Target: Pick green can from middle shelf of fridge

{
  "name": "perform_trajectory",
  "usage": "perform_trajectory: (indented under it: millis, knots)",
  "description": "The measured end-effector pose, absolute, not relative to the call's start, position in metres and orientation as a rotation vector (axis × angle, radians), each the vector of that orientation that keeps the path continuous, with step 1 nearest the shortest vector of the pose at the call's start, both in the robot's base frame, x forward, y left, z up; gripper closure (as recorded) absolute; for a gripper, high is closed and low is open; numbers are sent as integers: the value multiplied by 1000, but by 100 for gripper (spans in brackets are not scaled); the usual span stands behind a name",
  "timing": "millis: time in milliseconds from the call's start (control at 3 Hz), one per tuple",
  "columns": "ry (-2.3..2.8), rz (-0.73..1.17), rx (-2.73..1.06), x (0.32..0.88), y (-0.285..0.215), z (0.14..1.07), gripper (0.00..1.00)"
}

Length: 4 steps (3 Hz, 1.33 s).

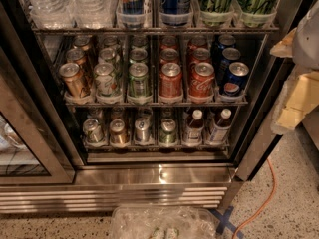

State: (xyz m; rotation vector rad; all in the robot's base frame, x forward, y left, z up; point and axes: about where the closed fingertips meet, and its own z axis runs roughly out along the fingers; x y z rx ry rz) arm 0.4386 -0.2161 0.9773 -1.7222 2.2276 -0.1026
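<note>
Green can stands at the front of the fridge's middle shelf, centre-left of frame; gripper hangs at right edge, jaws apart.

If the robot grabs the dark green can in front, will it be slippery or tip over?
Probably a bit slippery: the green can looks smooth and shiny. It likely won't tip sideways, since it stands upright in a clear lane on the middle shelf. The tool is at the right edge, outside the fridge.

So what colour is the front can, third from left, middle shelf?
The can: dark green, silver top, camera view; gripper at right edge.
</note>
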Motion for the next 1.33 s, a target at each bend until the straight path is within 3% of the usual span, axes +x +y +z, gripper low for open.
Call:
perform_trajectory:
  millis: [667,1333]
  knots:
    - [2201,-1,-1717,429,-194,958,0]
    - [2107,318,-1545,377,-127,909,0]
